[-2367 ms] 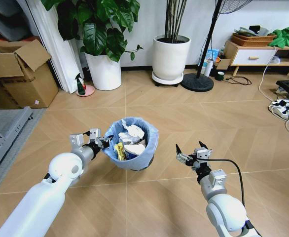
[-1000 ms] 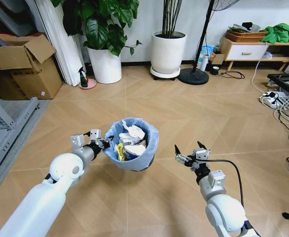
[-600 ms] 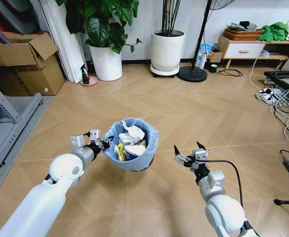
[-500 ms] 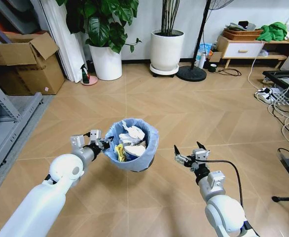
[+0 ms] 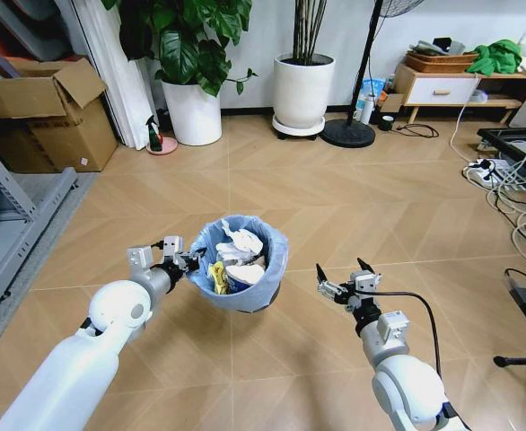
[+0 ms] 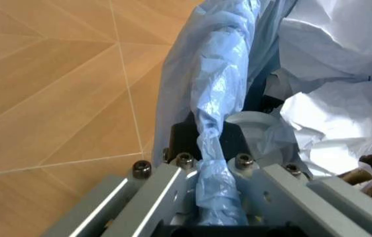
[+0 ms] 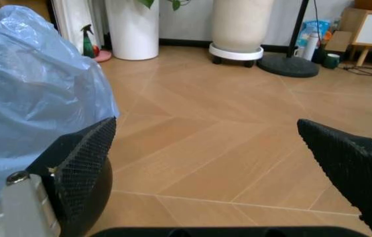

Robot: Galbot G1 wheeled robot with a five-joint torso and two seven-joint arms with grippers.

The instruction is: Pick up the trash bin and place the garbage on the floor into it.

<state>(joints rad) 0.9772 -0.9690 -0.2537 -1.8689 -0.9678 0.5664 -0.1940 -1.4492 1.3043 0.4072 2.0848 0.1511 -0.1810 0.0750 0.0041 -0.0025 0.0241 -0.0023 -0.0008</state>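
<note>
The trash bin (image 5: 261, 285), dark and lined with a crinkly light blue bag, hangs just above the floor (image 5: 353, 206) in the head view. My left gripper (image 5: 189, 260) is shut on its near-left rim; the left wrist view shows the fingers (image 6: 172, 182) clamped over the bag-covered rim (image 6: 213, 148). Garbage fills the bin: crumpled white paper (image 5: 242, 241), a yellow scrap (image 5: 216, 274), more white paper (image 6: 344, 118). My right gripper (image 5: 344, 277) hovers open to the right of the bin, nothing between its fingers (image 7: 84, 158). The bin's blue bag (image 7: 34, 98) bulges close beside it.
Two white plant pots (image 5: 191, 112) (image 5: 303, 90) stand at the far wall, with a fan base (image 5: 348, 133) and a low cabinet (image 5: 442, 90) to their right. A cardboard box (image 5: 43, 117) and metal shelving (image 5: 12, 233) line the left. Cables (image 5: 514, 197) sprawl on the right.
The whole picture has shifted as the camera moved; the room's things sit differently in it. Both arms and the held bin keep the same pose.
</note>
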